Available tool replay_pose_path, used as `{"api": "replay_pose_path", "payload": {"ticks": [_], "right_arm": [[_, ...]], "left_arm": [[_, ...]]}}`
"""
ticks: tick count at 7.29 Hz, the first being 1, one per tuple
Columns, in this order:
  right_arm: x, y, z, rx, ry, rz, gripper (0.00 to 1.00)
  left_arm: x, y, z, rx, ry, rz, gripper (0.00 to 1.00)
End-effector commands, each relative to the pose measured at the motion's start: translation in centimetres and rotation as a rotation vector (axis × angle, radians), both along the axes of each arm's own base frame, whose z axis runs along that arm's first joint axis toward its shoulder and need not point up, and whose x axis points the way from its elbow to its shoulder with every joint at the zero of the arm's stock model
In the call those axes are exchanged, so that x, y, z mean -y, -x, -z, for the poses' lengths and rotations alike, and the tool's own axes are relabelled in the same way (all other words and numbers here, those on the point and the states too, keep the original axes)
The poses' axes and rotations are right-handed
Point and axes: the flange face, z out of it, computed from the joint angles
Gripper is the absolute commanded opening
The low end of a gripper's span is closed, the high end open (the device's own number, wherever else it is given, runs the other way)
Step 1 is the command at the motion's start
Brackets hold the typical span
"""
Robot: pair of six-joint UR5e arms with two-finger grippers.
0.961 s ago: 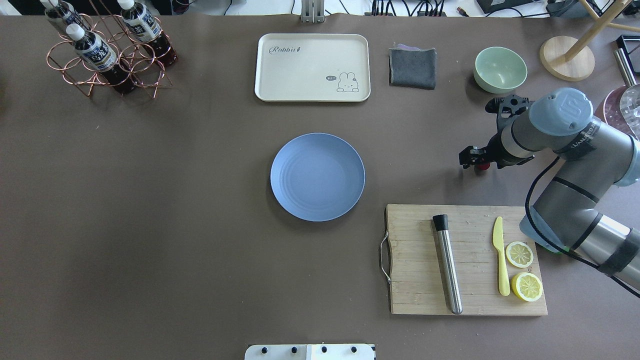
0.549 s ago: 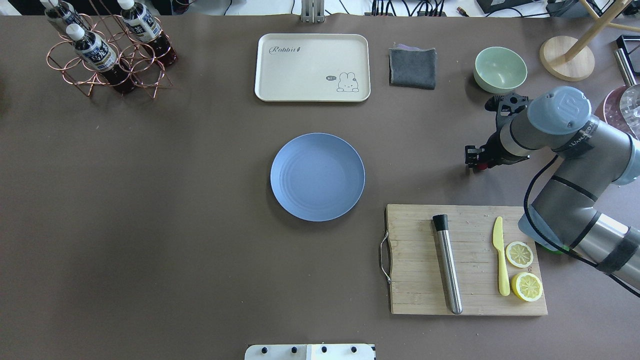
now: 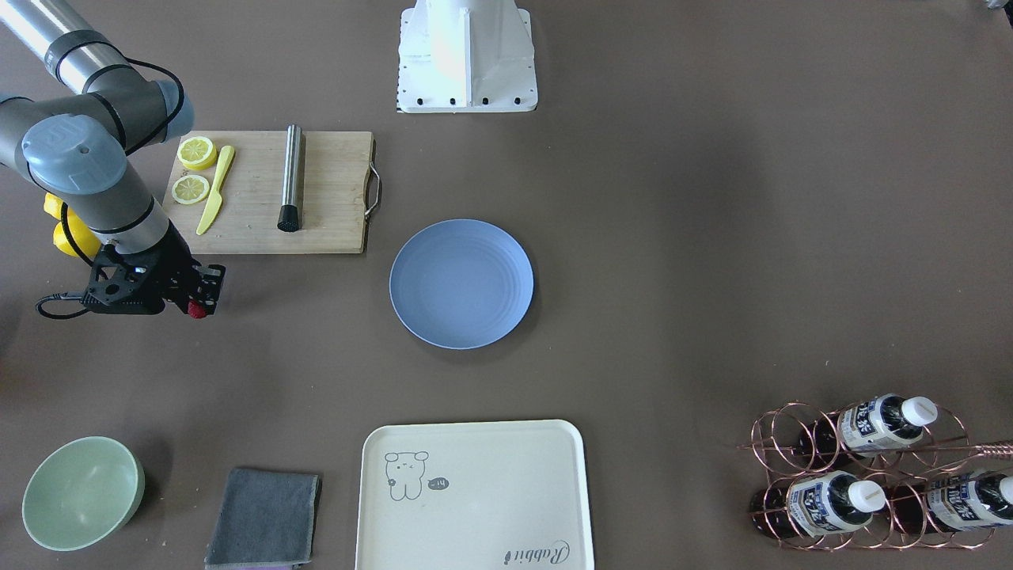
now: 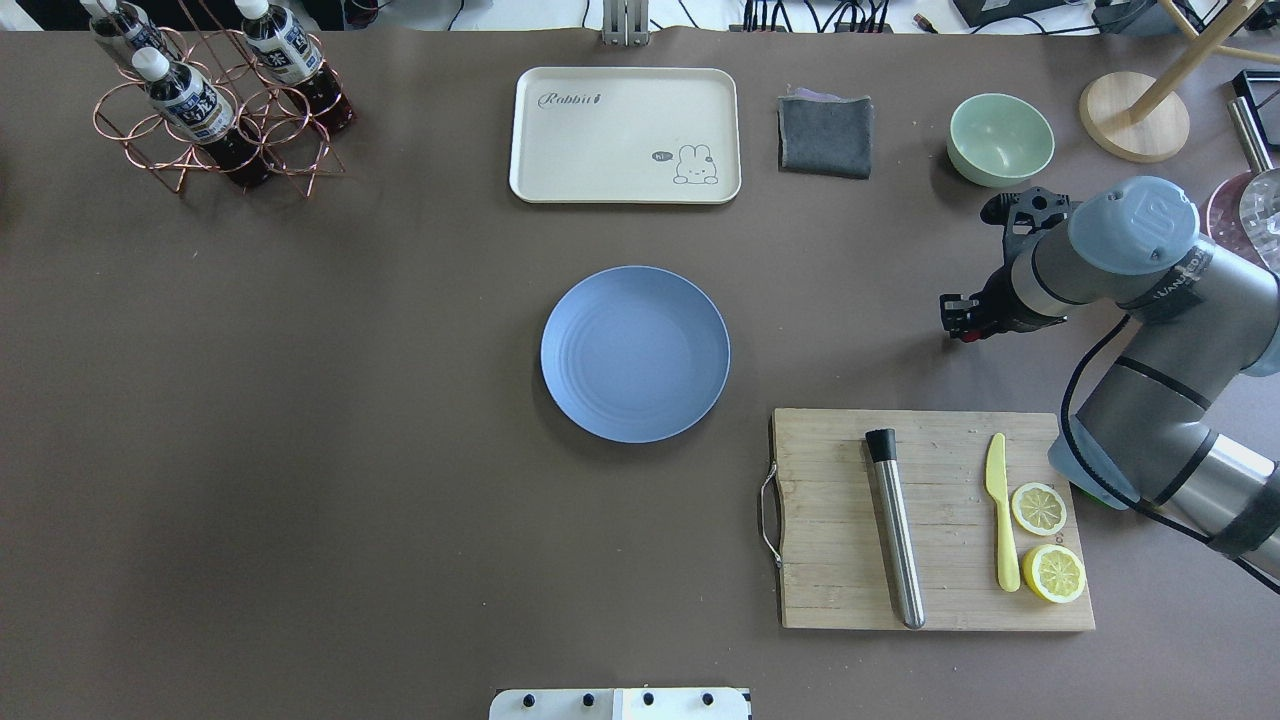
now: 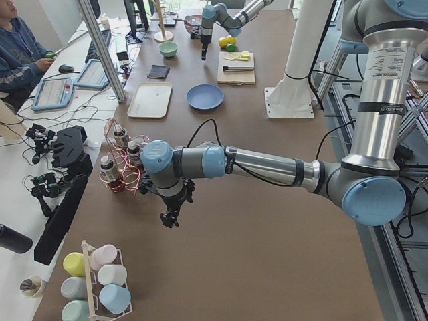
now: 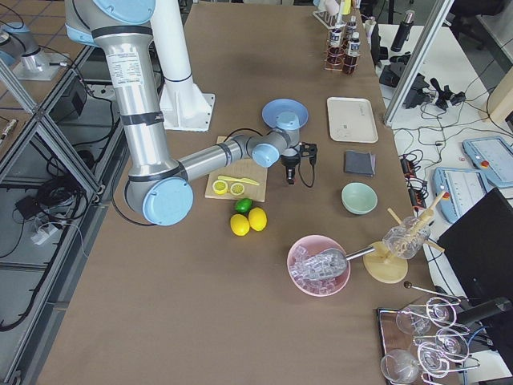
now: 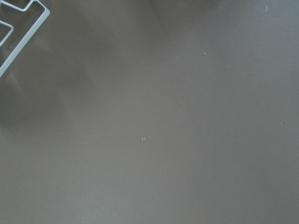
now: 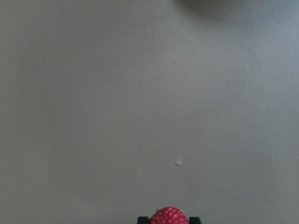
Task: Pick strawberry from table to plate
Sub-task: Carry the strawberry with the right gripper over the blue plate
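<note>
The strawberry [image 3: 196, 310], small, red and bumpy, sits between the fingers of my right gripper [image 3: 201, 304], which is shut on it. The right wrist view shows the berry [image 8: 169, 216] at the bottom edge with bare table [image 8: 140, 93] beneath. In the overhead view the right gripper [image 4: 958, 325] hangs well to the right of the round light blue plate [image 4: 635, 353], which holds nothing. My left gripper [image 5: 170, 217] shows only in the exterior left view, high over the table's near end; whether it is open or shut I cannot tell.
A wooden cutting board [image 4: 830, 520] with a metal rod, a yellow knife and lemon slices lies just nearer the robot than the right gripper. Beyond the gripper stand a green bowl [image 4: 1000, 138] and a grey cloth [image 4: 825, 135]. A cream tray [image 4: 625, 135] and a bottle rack [image 4: 215, 95] line the far edge.
The right gripper, with the strawberry in it, has shifted a little to the right in the overhead view, away from the plate. The plate has not moved.
</note>
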Motion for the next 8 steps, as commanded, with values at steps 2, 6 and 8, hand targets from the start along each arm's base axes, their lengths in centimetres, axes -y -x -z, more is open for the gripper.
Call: {"api": "replay_pose_path", "payload": {"ticks": [2, 6, 8], "right_arm": [[1.8, 5.1, 9.8, 0.114, 0.221, -0.231, 0.00], [-1.4, 20.1, 22.2, 0.122, 0.364, -0.440, 0.00], [-2.6, 25.3, 25.6, 0.112, 0.391, -0.474, 0.00]], "left_arm": [[-0.6, 0.0, -0.6, 0.000, 0.011, 0.000, 0.99], [-0.7, 0.1, -0.4, 0.000, 0.011, 0.001, 0.99], [-0.7, 0.1, -0.5, 0.000, 0.014, 0.001, 0.99]]}}
